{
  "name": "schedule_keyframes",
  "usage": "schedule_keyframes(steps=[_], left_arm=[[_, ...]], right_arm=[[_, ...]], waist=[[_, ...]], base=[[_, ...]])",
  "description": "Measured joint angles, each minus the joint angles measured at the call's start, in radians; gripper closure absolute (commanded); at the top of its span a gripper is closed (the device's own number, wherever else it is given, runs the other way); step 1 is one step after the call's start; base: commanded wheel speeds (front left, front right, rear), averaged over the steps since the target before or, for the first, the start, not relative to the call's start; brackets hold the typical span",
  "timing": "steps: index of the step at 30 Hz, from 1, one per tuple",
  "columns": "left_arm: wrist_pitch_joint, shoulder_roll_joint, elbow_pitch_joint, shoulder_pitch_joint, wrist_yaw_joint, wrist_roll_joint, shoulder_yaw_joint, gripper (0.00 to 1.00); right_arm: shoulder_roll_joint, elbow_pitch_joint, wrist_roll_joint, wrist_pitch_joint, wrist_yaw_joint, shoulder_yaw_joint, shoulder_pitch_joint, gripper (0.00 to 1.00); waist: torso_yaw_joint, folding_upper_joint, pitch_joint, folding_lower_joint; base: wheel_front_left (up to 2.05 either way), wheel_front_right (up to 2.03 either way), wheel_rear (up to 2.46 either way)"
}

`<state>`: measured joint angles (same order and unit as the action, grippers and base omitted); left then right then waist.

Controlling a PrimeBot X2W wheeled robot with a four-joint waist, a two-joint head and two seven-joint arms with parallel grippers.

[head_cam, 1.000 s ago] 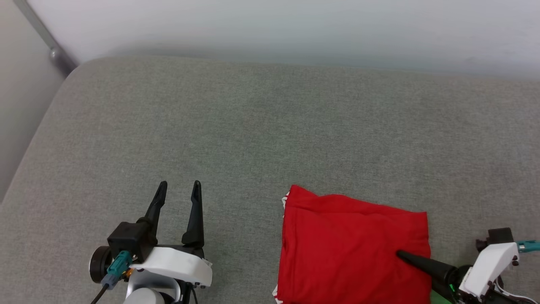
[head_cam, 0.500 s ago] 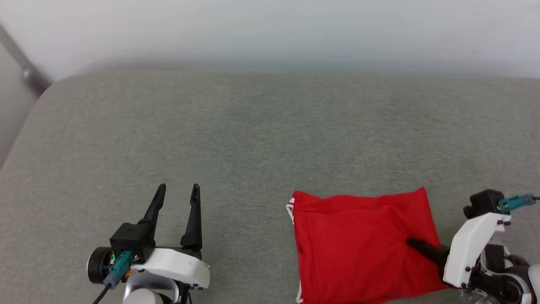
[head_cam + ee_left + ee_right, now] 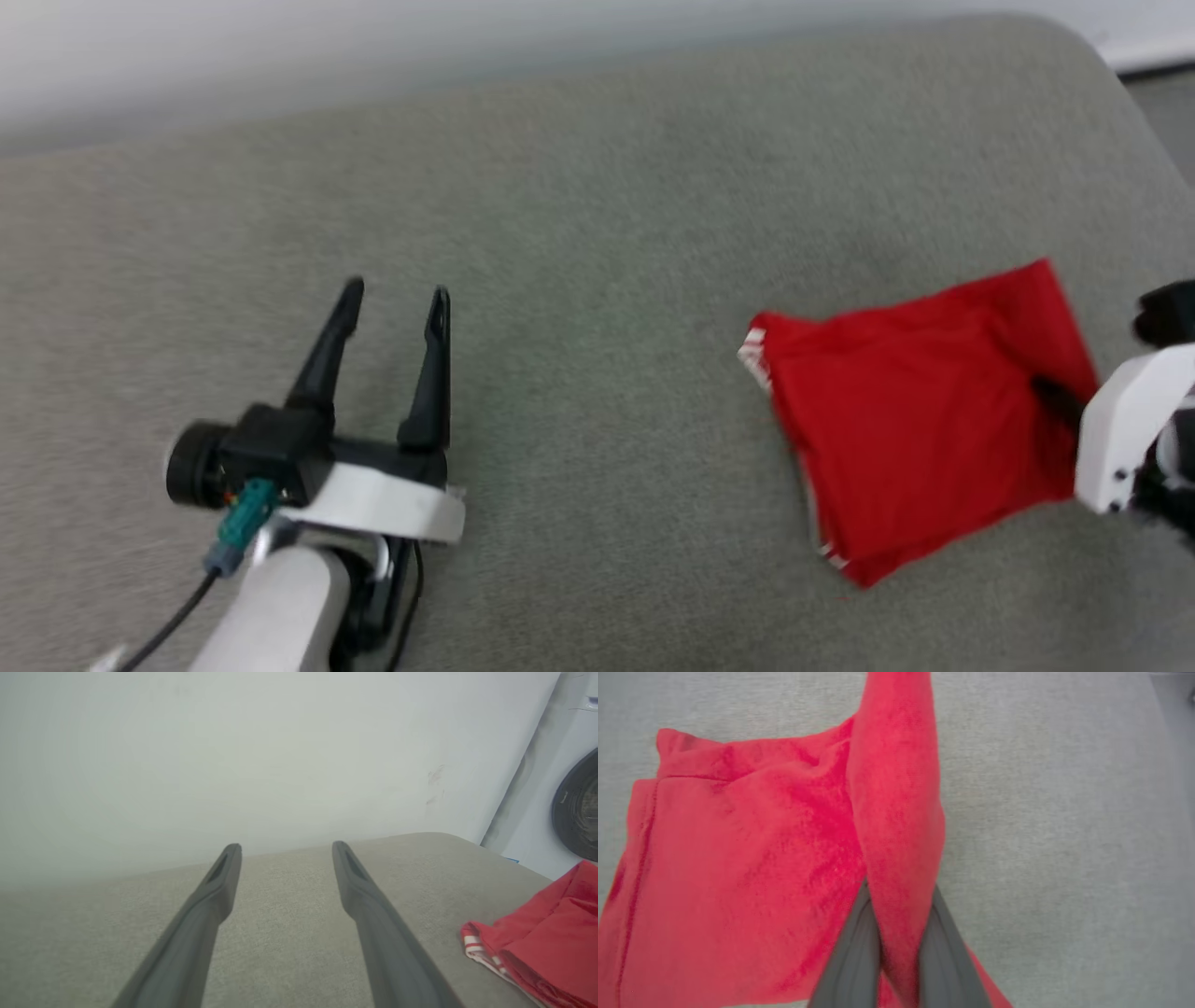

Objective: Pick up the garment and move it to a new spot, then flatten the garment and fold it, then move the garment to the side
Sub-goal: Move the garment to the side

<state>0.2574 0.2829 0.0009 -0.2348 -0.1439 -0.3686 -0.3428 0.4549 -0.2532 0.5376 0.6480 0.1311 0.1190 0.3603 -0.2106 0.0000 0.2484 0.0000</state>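
Observation:
The garment point(image 3: 924, 420) lies folded into a red rectangle on the grey cushion point(image 3: 597, 233), striped trim showing at its left edge. At that view's right edge my right gripper point(image 3: 1055, 401) is shut on its right side. In the right wrist view the gripper point(image 3: 900, 886) pinches a raised fold of the garment point(image 3: 738, 868) between both fingers point(image 3: 852, 956). My left gripper point(image 3: 395, 291) hovers open over bare cushion, well left of the garment. In the left wrist view the gripper point(image 3: 286, 848) holds nothing, and the garment point(image 3: 551, 938) sits at the lower right.
The cushion's rounded right corner point(image 3: 1092, 56) drops off to floor just beyond the garment. A pale wall point(image 3: 280, 756) runs along the far side. A white washing machine with a dark door point(image 3: 579, 802) stands past the cushion's end.
The head camera has swung, shifting the whole picture. The garment has slid right, away from my left gripper, and turned, with the right gripper now shut on it. The left gripper stays open.

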Motion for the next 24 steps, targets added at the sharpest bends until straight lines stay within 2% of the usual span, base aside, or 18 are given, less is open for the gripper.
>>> schedule_keyframes(steps=[12, 15, 19, 20, 21, 22, 24], left_arm=[[-0.151, 0.088, -0.190, -0.244, 0.036, 0.120, -0.047, 0.00], [-0.182, 0.098, -0.226, -0.269, 0.042, 0.132, -0.061, 0.00], [-0.203, 0.105, -0.261, -0.288, 0.044, 0.140, -0.065, 0.00], [-0.207, 0.107, -0.267, -0.289, 0.044, 0.144, -0.067, 0.00], [-0.208, 0.108, -0.272, -0.290, 0.043, 0.146, -0.068, 0.00], [-0.211, 0.109, -0.278, -0.291, 0.043, 0.146, -0.069, 0.00], [-0.213, 0.109, -0.286, -0.293, 0.037, 0.147, -0.069, 0.00]], right_arm=[[0.081, -0.220, -0.114, -0.253, 0.000, -0.181, 0.279, 1.00], [0.080, -0.285, -0.141, -0.321, 0.000, -0.255, 0.348, 1.00], [0.055, -0.370, -0.169, -0.388, 0.000, -0.284, 0.398, 1.00], [0.044, -0.391, -0.180, -0.409, 0.000, -0.288, 0.410, 0.88], [0.037, -0.412, -0.192, -0.428, 0.000, -0.291, 0.420, 0.51], [0.030, -0.430, -0.211, -0.454, 0.000, -0.294, 0.428, 0.00], [0.016, -0.472, -0.233, -0.502, 0.000, -0.306, 0.439, 0.00]], waist=[[-0.146, 0.0000, 0.328, 0.0002], [-0.169, 0.0000, 0.398, 0.0002], [-0.188, 0.0000, 0.469, 0.0002], [-0.190, 0.0000, 0.482, 0.0002], [-0.191, 0.0000, 0.492, 0.0001], [-0.192, 0.0001, 0.500, 0.0001], [-0.188, 0.0000, 0.505, 0.0001]], base=[[0.00, 0.00, 0.00], [0.00, 0.00, 0.00], [0.00, 0.00, 0.00], [0.00, 0.00, 0.00], [0.00, 0.00, 0.00], [0.00, 0.00, 0.00], [0.00, 0.00, 0.00]])
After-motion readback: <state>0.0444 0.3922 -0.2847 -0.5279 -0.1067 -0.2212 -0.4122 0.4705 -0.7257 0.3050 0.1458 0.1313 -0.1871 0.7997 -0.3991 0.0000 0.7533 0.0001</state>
